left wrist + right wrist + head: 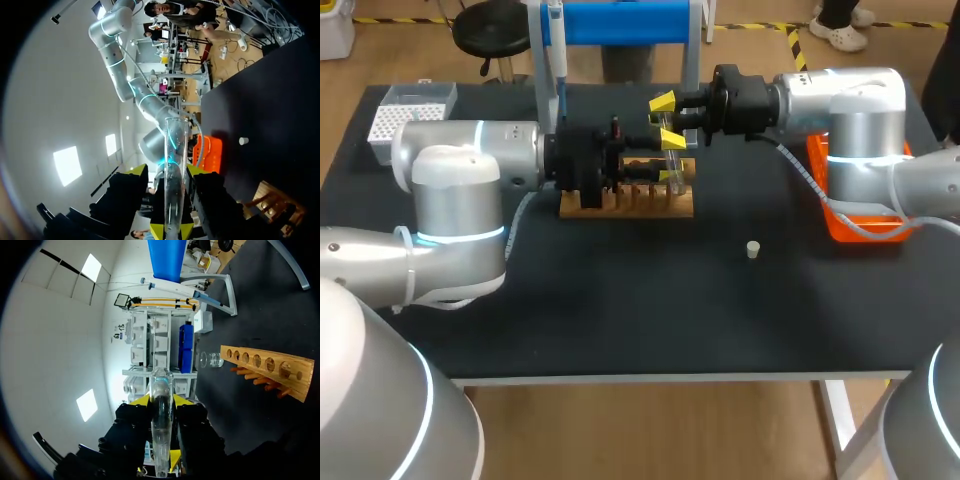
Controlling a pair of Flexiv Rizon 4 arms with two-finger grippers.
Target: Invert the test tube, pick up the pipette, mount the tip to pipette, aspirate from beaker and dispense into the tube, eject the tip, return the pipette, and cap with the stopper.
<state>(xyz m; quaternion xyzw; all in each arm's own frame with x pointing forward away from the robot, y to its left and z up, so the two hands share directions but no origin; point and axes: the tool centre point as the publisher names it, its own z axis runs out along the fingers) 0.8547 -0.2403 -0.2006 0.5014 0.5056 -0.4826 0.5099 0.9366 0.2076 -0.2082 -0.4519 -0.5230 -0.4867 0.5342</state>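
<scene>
Smooth rounded silver shells of the left arm (pixel 455 205) fill the foreground. Above the drilled wooden rack (pixel 625 203) on the matte black counter (pixel 650 310), the right pincer (pixel 666 120) pinches the clear cylindrical test tube (pixel 176 145) and the left pincer is closing around it. A small pale stopper (pixel 753 250) lies apart.

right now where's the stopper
The stopper sits on the table, right of middle in the head view, between the wooden rack and the orange tray, touching neither.
</scene>
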